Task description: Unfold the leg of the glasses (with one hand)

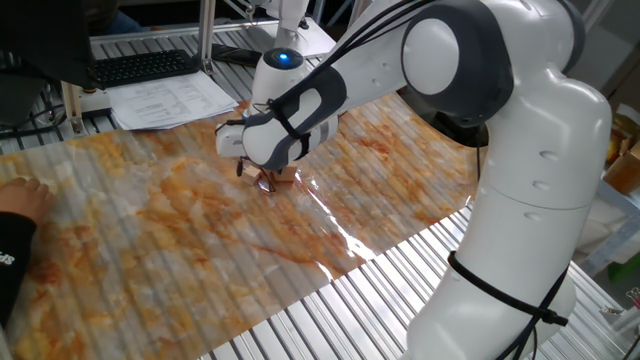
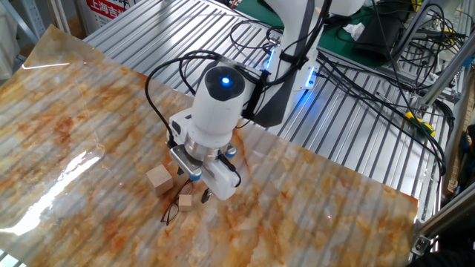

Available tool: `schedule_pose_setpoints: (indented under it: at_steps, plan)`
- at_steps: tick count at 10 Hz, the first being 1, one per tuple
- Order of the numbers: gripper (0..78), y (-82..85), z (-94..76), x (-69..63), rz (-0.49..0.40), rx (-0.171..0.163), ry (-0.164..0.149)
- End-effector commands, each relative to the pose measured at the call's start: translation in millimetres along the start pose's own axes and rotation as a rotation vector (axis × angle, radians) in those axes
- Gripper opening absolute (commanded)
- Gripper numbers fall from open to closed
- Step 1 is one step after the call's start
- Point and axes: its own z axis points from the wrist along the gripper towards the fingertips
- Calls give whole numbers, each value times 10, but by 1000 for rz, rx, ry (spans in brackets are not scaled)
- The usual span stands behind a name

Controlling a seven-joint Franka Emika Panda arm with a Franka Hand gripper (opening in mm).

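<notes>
The glasses [image 2: 172, 211], thin dark wire, lie on the marbled sheet just left of a small tan cube [image 2: 185, 199]. I cannot make out the leg as a separate part at this size. My gripper [image 2: 202, 196] hangs low right beside the small cube, just right of the glasses; one dark fingertip [image 2: 205, 195] shows under the white hand. In the one fixed view, the gripper [image 1: 262, 176] sits over a reddish-dark outline of the glasses [image 1: 266, 185]. The jaws are wide open and hold nothing.
A larger tan cube [image 2: 158, 179] stands left of the gripper. A person's hand [image 1: 20, 190] rests on the sheet's left edge. A keyboard [image 1: 140, 67] and papers [image 1: 175, 98] lie beyond the sheet. Cables [image 2: 356, 67] run over the metal table behind.
</notes>
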Motion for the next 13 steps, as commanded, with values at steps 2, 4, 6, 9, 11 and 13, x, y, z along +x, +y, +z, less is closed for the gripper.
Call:
schedule_pose_setpoints:
  at_steps: [2,4,6,9,11,13]
  plan:
    - [775,-43,94,63,0,-2,-13]
    - [775,-58,125,95,0,-3,-17]
    - [775,-70,159,93,-5,-4,-22]
    - [775,-89,185,92,-9,-4,-23]
    - [775,-113,218,123,-13,-4,-24]
    - [775,-116,243,132,-15,2,-28]
